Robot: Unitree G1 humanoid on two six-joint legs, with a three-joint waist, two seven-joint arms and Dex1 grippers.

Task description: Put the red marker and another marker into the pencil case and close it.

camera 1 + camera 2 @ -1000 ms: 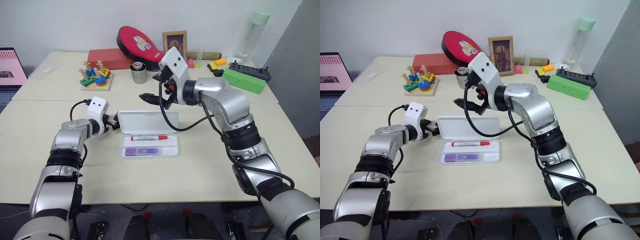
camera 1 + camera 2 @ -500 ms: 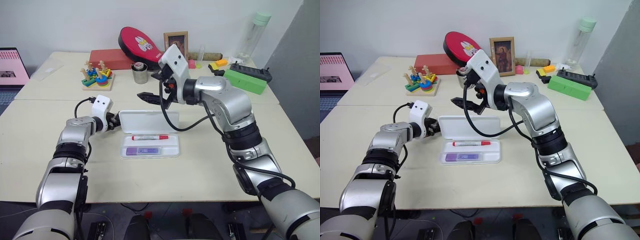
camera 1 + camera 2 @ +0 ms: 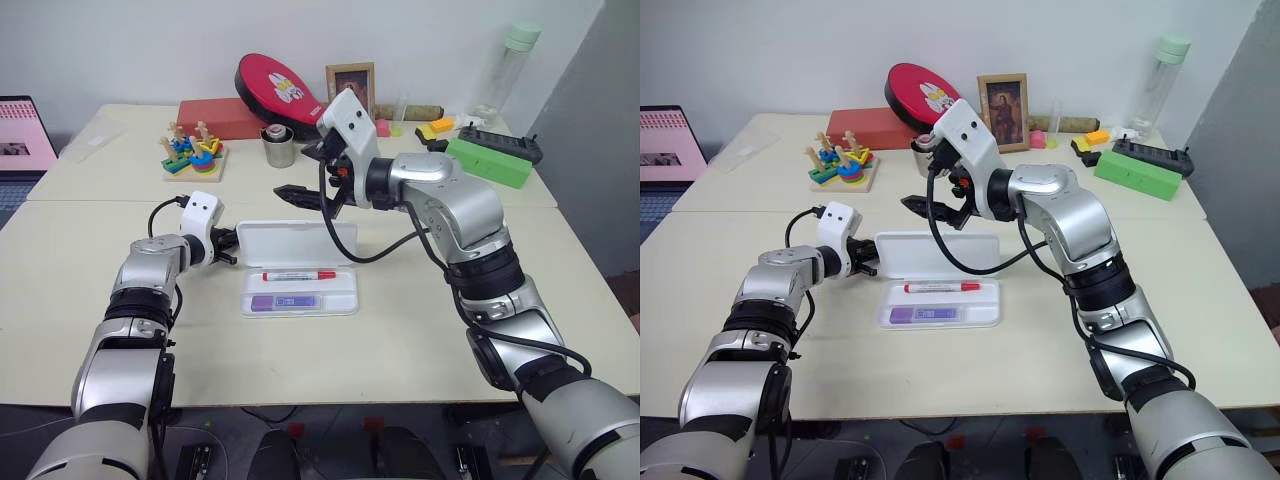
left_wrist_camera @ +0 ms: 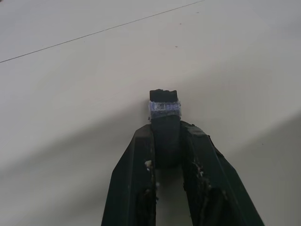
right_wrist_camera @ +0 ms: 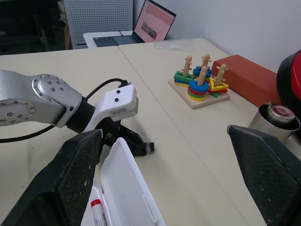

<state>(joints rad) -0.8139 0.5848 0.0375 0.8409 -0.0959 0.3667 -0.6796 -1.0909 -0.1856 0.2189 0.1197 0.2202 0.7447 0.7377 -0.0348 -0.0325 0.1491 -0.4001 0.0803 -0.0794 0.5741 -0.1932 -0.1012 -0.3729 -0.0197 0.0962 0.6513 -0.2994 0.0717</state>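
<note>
The pencil case (image 3: 349, 293) lies open on the near table, its lid (image 3: 300, 238) tipped back behind the tray. In the tray lie the red marker (image 3: 298, 275) and, nearer to me, the lilac marker (image 3: 284, 301). My left gripper (image 3: 230, 243) sits low at the lid's left end, and its fingers (image 4: 141, 155) are drawn together with a small dark object between them. In the right wrist view those fingertips (image 5: 138, 147) lie just behind the lid's corner. My right gripper (image 3: 305, 178) hovers above the table behind the case, with its fingers spread wide and empty.
On the far table stand a peg stacking toy (image 3: 192, 152), a metal cup (image 3: 277, 147), a red box (image 3: 218, 117), a red round pad (image 3: 275, 88), a photo frame (image 3: 350, 83), a green box (image 3: 487, 160) and a bottle (image 3: 505, 65). A laptop (image 3: 22, 135) sits at the far left.
My left gripper's fingers have come together at the lid's left end. The right arm, the case and both markers have stayed put.
</note>
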